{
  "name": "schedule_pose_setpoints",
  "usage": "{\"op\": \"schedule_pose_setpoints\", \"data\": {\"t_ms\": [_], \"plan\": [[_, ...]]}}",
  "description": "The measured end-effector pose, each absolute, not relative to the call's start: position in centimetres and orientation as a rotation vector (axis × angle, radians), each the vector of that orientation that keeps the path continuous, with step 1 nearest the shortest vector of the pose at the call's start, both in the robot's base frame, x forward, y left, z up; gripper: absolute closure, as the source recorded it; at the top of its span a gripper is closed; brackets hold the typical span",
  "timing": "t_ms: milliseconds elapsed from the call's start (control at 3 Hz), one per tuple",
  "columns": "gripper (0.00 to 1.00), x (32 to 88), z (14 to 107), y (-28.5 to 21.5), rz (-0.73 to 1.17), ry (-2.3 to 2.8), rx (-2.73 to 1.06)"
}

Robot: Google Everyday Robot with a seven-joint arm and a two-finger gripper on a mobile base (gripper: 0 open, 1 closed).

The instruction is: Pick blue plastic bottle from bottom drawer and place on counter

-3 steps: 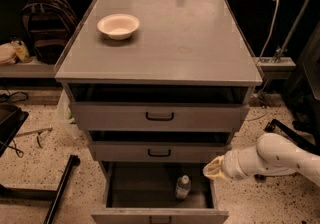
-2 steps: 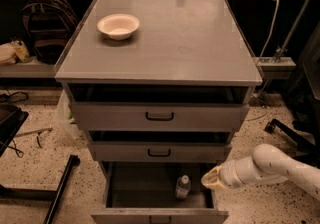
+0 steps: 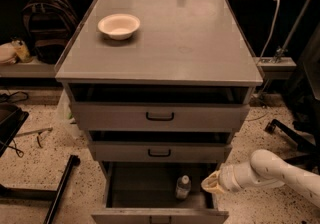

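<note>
The scene is viewed from one camera, set high in front and fairly near, tilted down over the counter (image 3: 190,43) and bottom drawer (image 3: 145,188); the gripper (image 3: 210,183) is seen low right, beside that drawer

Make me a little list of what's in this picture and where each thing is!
bottle: blue plastic bottle stands upright, white cap on, in the right part of the bottom drawer
bottom drawer: bottom drawer is pulled open
gripper: gripper is low at the drawer's right side, just right of the bottle, not holding it
counter: counter holds only a white bowl, at the back left
other drawers: two upper drawers are partly open
task: bottle not yet picked up
</note>
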State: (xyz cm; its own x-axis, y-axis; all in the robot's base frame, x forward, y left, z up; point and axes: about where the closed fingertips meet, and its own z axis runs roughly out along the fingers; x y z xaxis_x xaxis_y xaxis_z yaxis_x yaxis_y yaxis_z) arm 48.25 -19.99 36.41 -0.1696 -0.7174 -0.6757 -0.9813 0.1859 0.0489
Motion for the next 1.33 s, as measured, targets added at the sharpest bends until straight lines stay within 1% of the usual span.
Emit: {"op": "schedule_pose_setpoints", "data": {"t_ms": [667, 1000, 1333], "plan": [[1.0, 48.8, 29.6, -22.5, 0.552, 1.878, -1.674], [1.0, 48.8, 29.6, -22.5, 0.552, 1.878, -1.673], [0.85, 49.0, 29.3, -21.9, 0.527, 1.839, -1.657]]}}
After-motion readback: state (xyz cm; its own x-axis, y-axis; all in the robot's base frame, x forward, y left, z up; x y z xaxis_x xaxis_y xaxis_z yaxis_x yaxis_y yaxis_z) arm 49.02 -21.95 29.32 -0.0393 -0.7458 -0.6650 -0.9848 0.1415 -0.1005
